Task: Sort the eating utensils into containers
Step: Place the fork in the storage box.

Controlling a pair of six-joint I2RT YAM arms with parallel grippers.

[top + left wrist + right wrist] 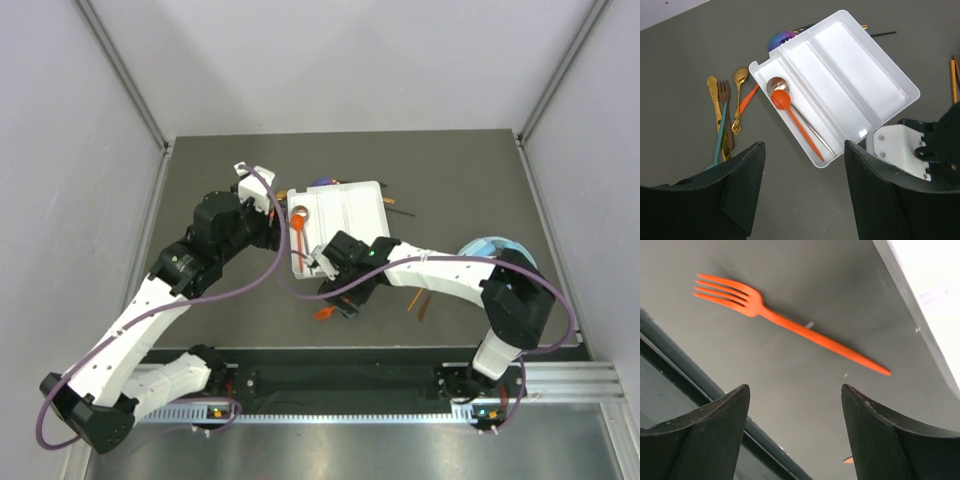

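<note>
You're looking at one white tray [860,70], three compartments, carrying two spoons: one orange spoon [781,100], one metallic spoon [774,84]. Five loose utensils [726,100] are lying mid-left of frame. Right wrist view is showing one orange fork [750,302].

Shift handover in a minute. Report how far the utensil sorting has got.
Done: an orange spoon and a silver spoon lie in one compartment of the white tray. In hand: nothing; left gripper and right gripper are open, the right over an orange fork on the table. Left: that fork, the gold, teal and brown pieces beside the tray, a purple spoon behind it.
</note>
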